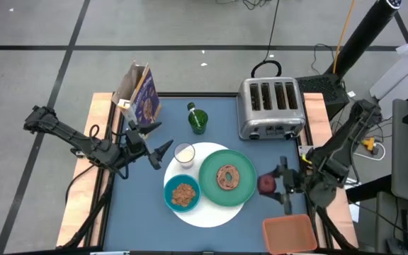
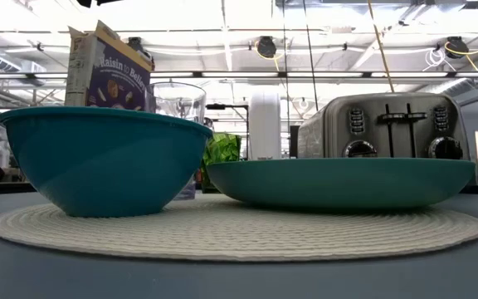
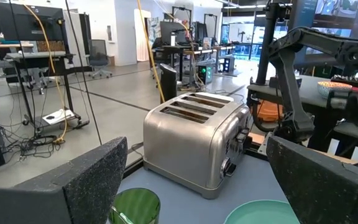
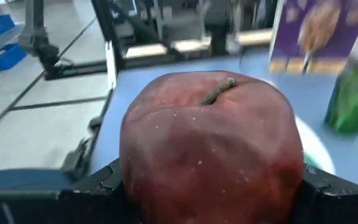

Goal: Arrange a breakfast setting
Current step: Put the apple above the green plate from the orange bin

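The right gripper [image 1: 273,185] has its fingers clamped on a dark-red apple [image 1: 266,184], held just beside the green plate [image 1: 241,190] near the table's right edge. A bagel [image 1: 227,177] lies on that plate, which shares the white round mat [image 1: 211,212] with the teal bowl [image 1: 183,195] and clear glass [image 1: 184,154]. The left gripper [image 1: 160,139] hangs with fingers spread wide and empty, between the purple cereal box [image 1: 146,95] and the glass.

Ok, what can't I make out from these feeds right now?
- Spoon: lower end not clearly seen in any view.
- Bagel and teal bowl contents: low view, hidden by the green plate and bowl rims.
- Right gripper fingers: right wrist view, mostly covered by the dark-red fruit.
- Cereal box: right wrist view, blurred and cut off by the picture edge.
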{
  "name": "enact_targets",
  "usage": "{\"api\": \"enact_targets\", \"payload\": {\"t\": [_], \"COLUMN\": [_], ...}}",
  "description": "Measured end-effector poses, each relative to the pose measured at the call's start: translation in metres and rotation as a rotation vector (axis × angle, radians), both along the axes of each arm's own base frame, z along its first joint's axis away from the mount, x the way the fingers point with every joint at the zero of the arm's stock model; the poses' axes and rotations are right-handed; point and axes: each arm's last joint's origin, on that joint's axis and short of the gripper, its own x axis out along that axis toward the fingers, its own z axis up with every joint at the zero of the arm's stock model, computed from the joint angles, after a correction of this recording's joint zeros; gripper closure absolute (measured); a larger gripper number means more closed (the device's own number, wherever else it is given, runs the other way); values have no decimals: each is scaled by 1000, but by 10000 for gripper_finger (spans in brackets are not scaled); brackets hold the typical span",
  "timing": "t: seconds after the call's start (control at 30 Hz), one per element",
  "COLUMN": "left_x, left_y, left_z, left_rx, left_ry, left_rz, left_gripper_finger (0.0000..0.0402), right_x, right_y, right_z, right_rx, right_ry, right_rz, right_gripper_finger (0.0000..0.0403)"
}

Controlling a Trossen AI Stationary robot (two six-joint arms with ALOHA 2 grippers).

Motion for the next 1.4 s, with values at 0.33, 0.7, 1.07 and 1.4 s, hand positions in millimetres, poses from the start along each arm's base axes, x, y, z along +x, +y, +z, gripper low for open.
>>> {"api": "enact_targets", "payload": {"t": [0.33,0.7,1.07,1.4], "left_x": [1,38,96,136], "left_y": [2,8,37,50], "left_z": [3,24,88,76], "left_rx": [-101,-17,-43,-44], "left_ry": [-86,-151,158,342], "left_rz": [-15,-182,-233,-351], "left_gripper_finger": [11,11,11,11], "right_x": [49,87,115,130], "right_y": [-23,-68,-102,-118], "right_z": [14,11,-6,-21], "right_rx": [-218,-153,-80,25], "right_ry": [-132,-147,-83,-44], "right_rz": [35,-32,-49,-92], "right_gripper_finger": [163,163,163,163]}}
